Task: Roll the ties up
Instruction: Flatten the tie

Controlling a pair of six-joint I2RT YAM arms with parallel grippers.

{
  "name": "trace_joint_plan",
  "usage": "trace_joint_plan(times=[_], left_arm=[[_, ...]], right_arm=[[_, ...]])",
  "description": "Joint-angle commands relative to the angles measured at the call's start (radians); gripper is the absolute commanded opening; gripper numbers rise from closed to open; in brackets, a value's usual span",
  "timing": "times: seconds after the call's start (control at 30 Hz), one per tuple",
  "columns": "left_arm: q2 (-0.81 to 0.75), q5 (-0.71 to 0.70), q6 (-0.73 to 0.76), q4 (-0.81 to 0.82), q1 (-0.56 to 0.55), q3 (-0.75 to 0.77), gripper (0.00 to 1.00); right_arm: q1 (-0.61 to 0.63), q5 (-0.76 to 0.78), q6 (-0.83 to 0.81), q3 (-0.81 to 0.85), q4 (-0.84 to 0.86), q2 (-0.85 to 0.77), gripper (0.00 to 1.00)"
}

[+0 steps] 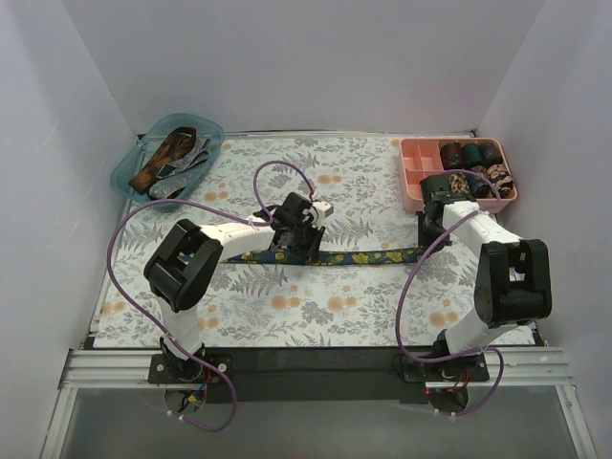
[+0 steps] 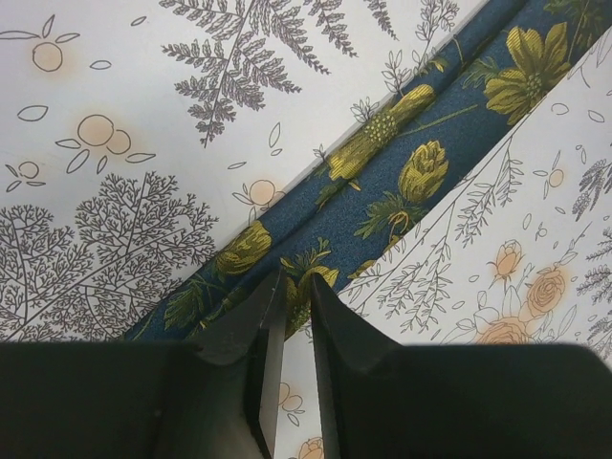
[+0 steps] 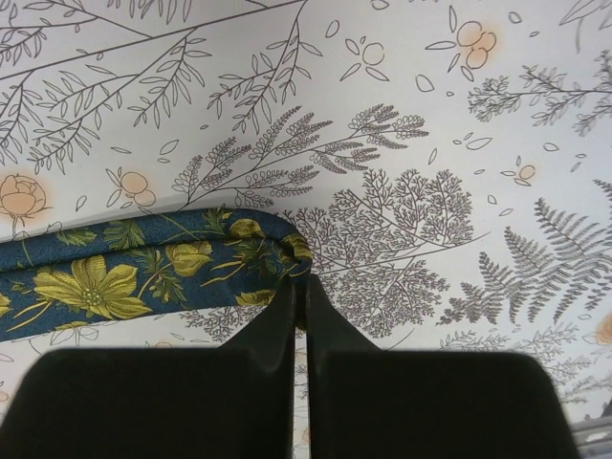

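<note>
A navy tie (image 1: pixel 363 257) printed with yellow flowers lies stretched across the middle of the floral-patterned tabletop (image 1: pixel 287 316), running between the two arms. In the left wrist view it lies doubled lengthwise, one strip beside the other.

The left hand (image 2: pixel 295 282) is down at the tie's middle. Its fingers are drawn in to a narrow slit, and the tie's edge sits caught between the tips. The right hand (image 3: pixel 298 287) is at the tie's right end, where the fabric curves round in a fold. Its fingers are pressed almost together, nipping that folded end.

At the far left corner a teal tray (image 1: pixel 129 172) holds loose ties, a brown-orange tie (image 1: pixel 163 161) among them. At the far right, a pink tray (image 1: pixel 409 191) with compartments holds several rolled ties (image 1: pixel 473 153), just beyond the right hand.
</note>
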Motion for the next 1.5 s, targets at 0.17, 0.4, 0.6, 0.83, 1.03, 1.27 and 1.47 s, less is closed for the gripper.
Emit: trace_joint_plan(times=[0.17,0.4,0.6,0.83,1.03,1.27,1.47], left_arm=[[0.02,-0.008,-0.059,-0.015,-0.001,-0.002,0.17],[0.029,0.004,-0.079,-0.027,-0.001,0.02,0.17],[0.037,0.013,-0.094,-0.028,-0.001,0.025,0.17],[0.043,0.018,-0.103,-0.025,-0.001,0.026,0.17],[0.046,0.015,-0.108,-0.025,-0.001,0.026,0.17],[0.046,0.001,-0.109,-0.032,-0.001,0.029,0.17],[0.042,-0.021,-0.109,-0.051,-0.001,0.032,0.17]], right_arm=[[0.16,0.239,0.072,0.032,-0.033,-0.044,0.01],[0.271,0.28,0.113,0.069,-0.06,0.007,0.01],[0.349,0.207,0.128,0.109,-0.054,0.082,0.01],[0.393,0.108,0.121,0.105,-0.001,0.145,0.01],[0.395,0.033,0.087,0.085,0.067,0.154,0.01],[0.395,-0.027,0.09,0.077,0.079,0.172,0.02],[0.393,0.049,0.108,0.12,0.013,0.136,0.01]])
